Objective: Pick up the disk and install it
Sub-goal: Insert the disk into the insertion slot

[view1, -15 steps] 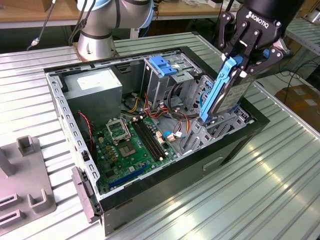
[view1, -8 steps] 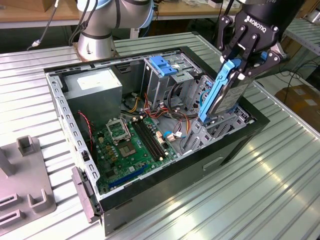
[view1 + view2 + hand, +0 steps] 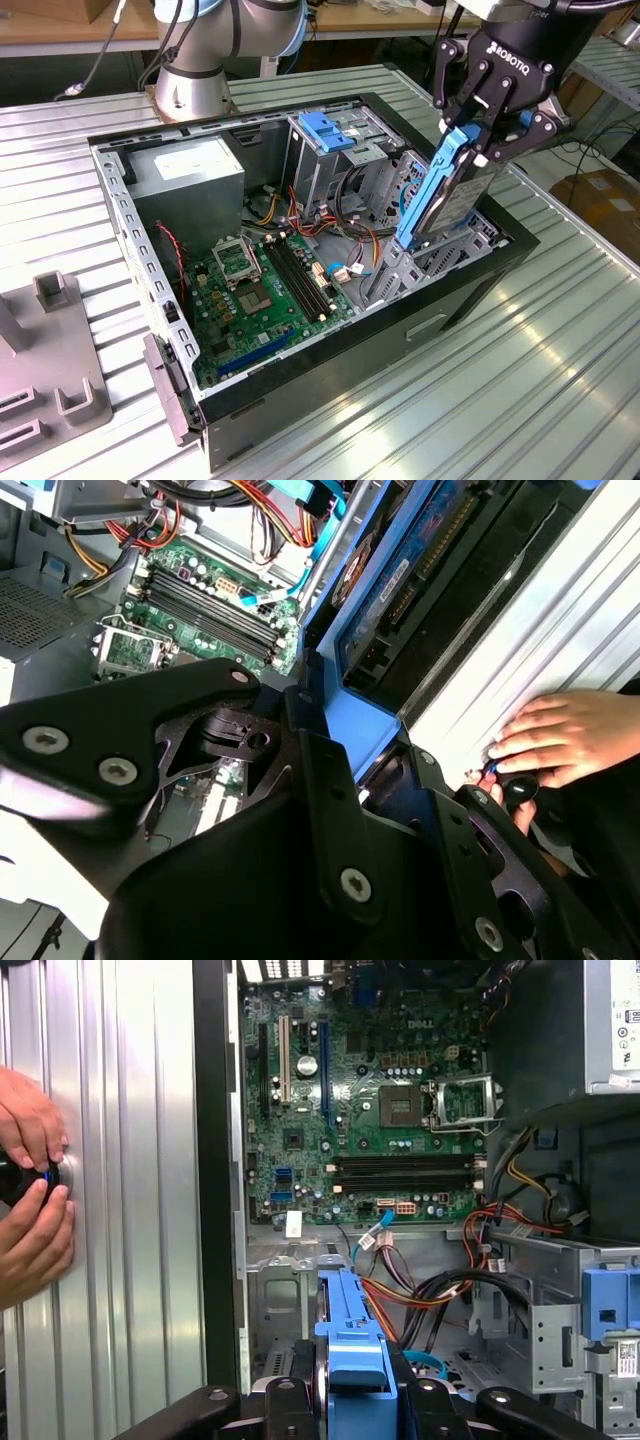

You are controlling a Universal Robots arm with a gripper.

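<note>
The disk [image 3: 455,195] is a grey hard drive with blue side rails, held on edge and tilted over the front right corner of the open computer case [image 3: 480,285]. My gripper [image 3: 482,140] is shut on the disk's upper end, fingers pressing both faces. The disk's lower end dips into the case beside the metal drive bay [image 3: 400,270]. In the first wrist view the blue rail [image 3: 350,1355] runs between the black fingers [image 3: 285,1400]. The disk's circuit-board side [image 3: 420,575] shows in the second wrist view, above the finger links [image 3: 330,810].
Inside the case lie the green motherboard [image 3: 265,290], the grey power supply [image 3: 195,175] and a drive cage with a blue latch [image 3: 325,130]. A person's hands [image 3: 30,1190] rest on the ribbed table [image 3: 520,390] beside the case. A grey fixture [image 3: 50,370] sits at the exterior view's left.
</note>
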